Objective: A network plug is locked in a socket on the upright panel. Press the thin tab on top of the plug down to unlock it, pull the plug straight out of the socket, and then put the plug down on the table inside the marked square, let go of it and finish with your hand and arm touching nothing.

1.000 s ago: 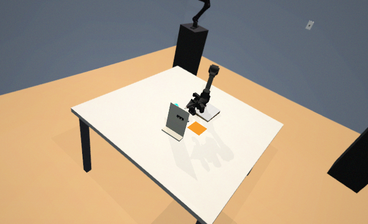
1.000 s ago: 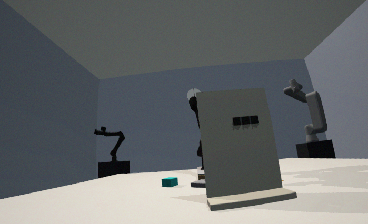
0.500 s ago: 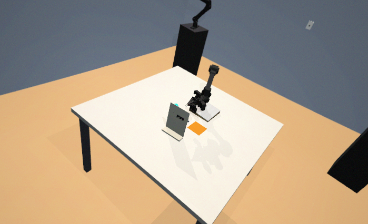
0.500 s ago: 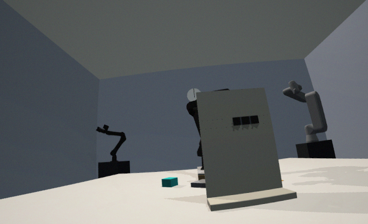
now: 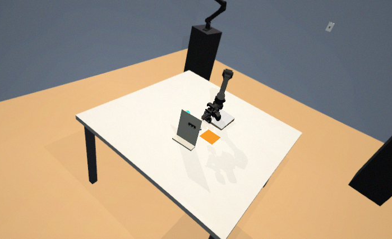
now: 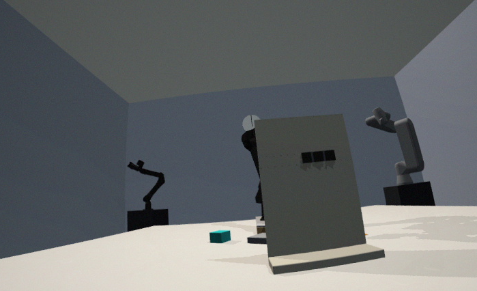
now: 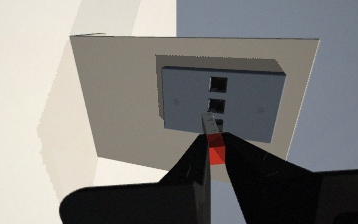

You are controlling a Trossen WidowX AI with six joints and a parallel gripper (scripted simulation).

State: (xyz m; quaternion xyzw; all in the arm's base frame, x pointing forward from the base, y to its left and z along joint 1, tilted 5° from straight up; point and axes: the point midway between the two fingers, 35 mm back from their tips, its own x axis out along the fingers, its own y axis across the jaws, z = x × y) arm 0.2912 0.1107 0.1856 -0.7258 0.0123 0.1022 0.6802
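White surface (image 5: 150, 118) carries the upright panel (image 5: 188, 127) near the orange marked square (image 5: 210, 136). Clamped in the tool (image 7: 217, 150), the small red-backed plug (image 7: 216, 148) sits at the faceplate's lowest socket (image 7: 219, 123); whether it is seated I cannot tell. It looks light, rigid and slippery, best held by its flat sides, leaving the thin tab (image 7: 209, 121) free.

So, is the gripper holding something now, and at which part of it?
Yes. The gripper is shut on the network plug: the fingers pinch its red rear body from both sides, and its grey front end sticks out toward the socket plate.
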